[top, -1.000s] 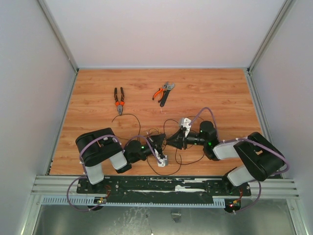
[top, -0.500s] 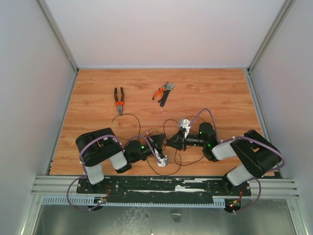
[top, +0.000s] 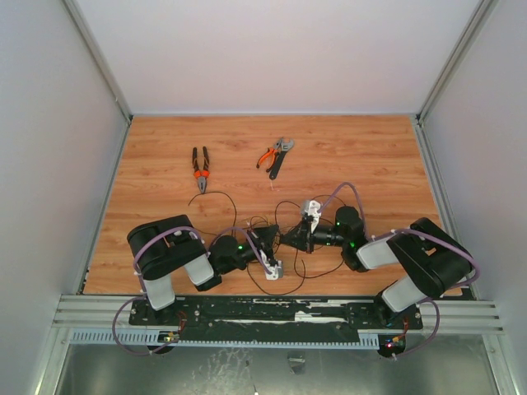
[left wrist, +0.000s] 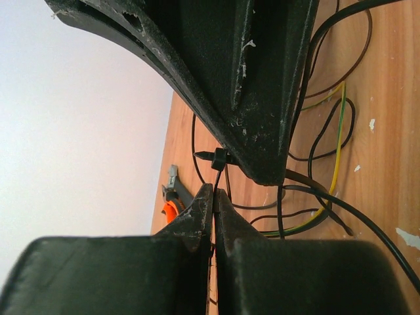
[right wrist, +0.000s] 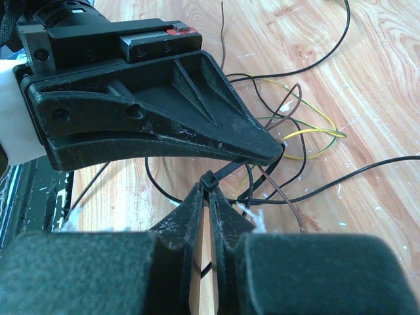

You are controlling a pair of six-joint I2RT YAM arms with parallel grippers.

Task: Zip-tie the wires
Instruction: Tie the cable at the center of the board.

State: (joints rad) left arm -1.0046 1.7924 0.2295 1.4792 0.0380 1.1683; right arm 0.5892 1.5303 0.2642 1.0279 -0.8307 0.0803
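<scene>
The zip tie [right wrist: 209, 180] hangs just above the table between my two grippers, near the front edge. My right gripper [right wrist: 210, 191] is shut on the strip right under its square head. In the left wrist view my left gripper [left wrist: 214, 193] is shut on the thin strip, with the zip tie's head [left wrist: 219, 157] just past its tips. In the top view the left gripper [top: 269, 253] and right gripper [top: 293, 239] meet tip to tip over the wires [top: 290, 284]. Loose black, brown and yellow-green wires [right wrist: 308, 134] lie on the wood beneath and beside the tie.
Black-and-orange pliers [top: 200, 169] lie at the back left. Orange-handled pliers with a black-handled tool [top: 274, 156] lie at the back centre. White walls stand close on three sides of the wooden table [top: 370, 156]. A metal rail [top: 280, 317] runs along the front.
The right gripper's jaws have closed in onto the zip tie, and the right arm shifted slightly. The left arm has not moved.
</scene>
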